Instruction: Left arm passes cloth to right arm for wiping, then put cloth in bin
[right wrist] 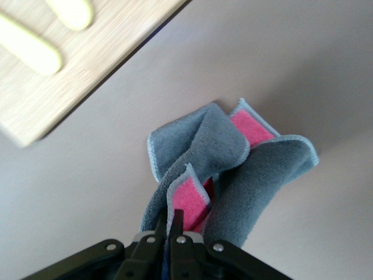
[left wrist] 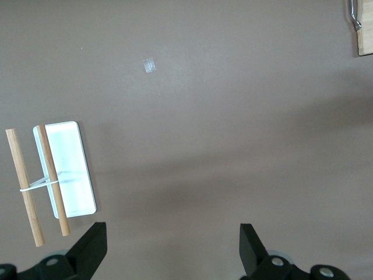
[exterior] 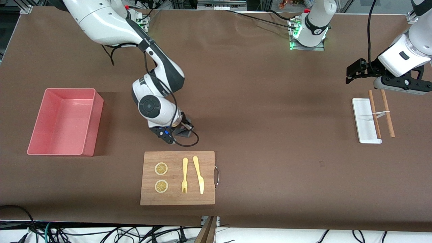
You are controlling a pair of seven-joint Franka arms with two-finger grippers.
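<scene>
The cloth (right wrist: 233, 157) is crumpled, grey with red-pink patches showing, and hangs over the brown table just off a corner of the wooden board (right wrist: 87, 64). My right gripper (right wrist: 170, 220) is shut on one fold of it. In the front view the right arm's hand covers most of the cloth (exterior: 185, 134), and only a dark bit shows. The pink bin (exterior: 92, 128) stands toward the right arm's end of the table with nothing in it. My left gripper (left wrist: 173, 245) hangs open and holds nothing, above the table beside a white tray (left wrist: 70, 169).
The wooden board (exterior: 207, 175) carries two lemon slices, a yellow fork (exterior: 184, 175) and a yellow knife (exterior: 199, 174), and lies nearer the front camera than the cloth. Two banded wooden sticks (exterior: 387, 113) lie along one long side of the white tray (exterior: 362, 118) at the left arm's end.
</scene>
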